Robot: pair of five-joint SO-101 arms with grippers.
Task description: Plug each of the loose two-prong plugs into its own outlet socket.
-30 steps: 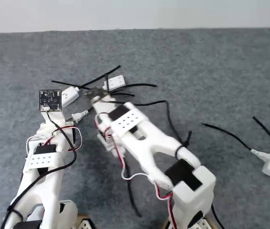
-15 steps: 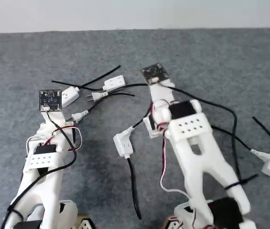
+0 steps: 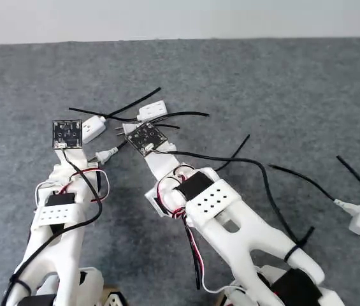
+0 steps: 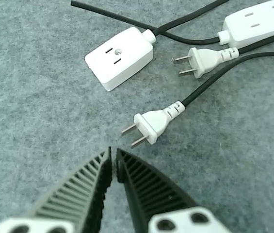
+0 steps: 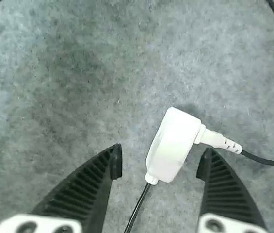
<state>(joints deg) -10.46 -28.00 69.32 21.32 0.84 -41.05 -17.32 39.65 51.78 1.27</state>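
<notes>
Right gripper [image 5: 160, 162]: stood spread astride a white outlet block [image 5: 173, 144]; a skewed close could flip it.
Left gripper [image 4: 113, 153]: pressed together, empty, just short of the two-prong plug [image 4: 151, 125].
Two-prong plug: lay near a socket [image 4: 120, 57]; shut tips might shove it away.

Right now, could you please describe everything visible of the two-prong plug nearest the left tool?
The plug is white and plastic-looking, with two bare metal prongs and a ribbed collar joining a black cord. It lies flat on the grey carpet, unplugged, prongs pointing toward the left tool, apart from it.
</notes>
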